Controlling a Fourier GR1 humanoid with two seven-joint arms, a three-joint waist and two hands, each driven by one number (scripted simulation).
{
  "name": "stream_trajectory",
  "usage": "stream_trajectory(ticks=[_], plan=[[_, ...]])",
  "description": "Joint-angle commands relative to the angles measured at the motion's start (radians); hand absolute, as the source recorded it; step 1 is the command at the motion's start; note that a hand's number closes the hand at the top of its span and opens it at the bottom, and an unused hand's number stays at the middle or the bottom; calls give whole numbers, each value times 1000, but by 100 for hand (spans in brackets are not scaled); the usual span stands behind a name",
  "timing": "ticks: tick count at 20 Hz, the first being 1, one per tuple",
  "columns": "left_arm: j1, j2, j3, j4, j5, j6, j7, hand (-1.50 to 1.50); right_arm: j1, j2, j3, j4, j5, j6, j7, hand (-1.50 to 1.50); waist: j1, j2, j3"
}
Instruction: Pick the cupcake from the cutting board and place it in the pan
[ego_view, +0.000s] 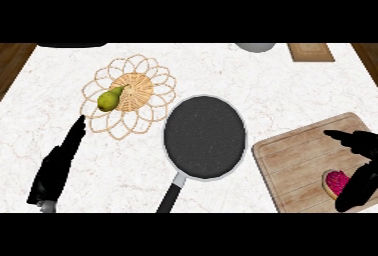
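Right hand (360, 167) hangs over the cutting board (295, 160), thumb and fingers spread apart and closed on nothing. Just beside its lower fingers, half hidden by them, the cupcake (334, 182) sits on the board. Well to the hand's left lies the pan (204, 135) on the bench (244, 75). My worry is that closing off-centre could tip the cupcake or squash its soft top. Left hand (55, 167) rests open, far off.

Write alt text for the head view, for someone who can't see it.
The right hand is spread beside a pink-topped cupcake on a wooden cutting board at the right. A black pan sits mid-counter; a pear lies on a woven mat above the open left hand.
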Motion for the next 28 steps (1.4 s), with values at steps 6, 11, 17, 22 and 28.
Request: stream_trajectory(ticks=[6,11,17,22,28], plan=[[-9,-49,-9,-32,-54,0,58,0,66,23,14,-45,27,26,121,-150,-11,-1,0],[-20,-54,53,57,-42,-53,-32,0,60,114,53,42,166,9,44,-150,-5,0,0],[87,-75,35,-82,-89,-43,0,0,136,96,-11,75,202,43,-52,-150,-4,-2,1],[-18,-100,63,-43,-124,-52,76,0,99,244,2,130,333,-38,-131,150,-5,0,1],[39,-88,99,-45,-106,-104,33,0,90,273,-72,139,269,29,-86,150,-2,0,1]])
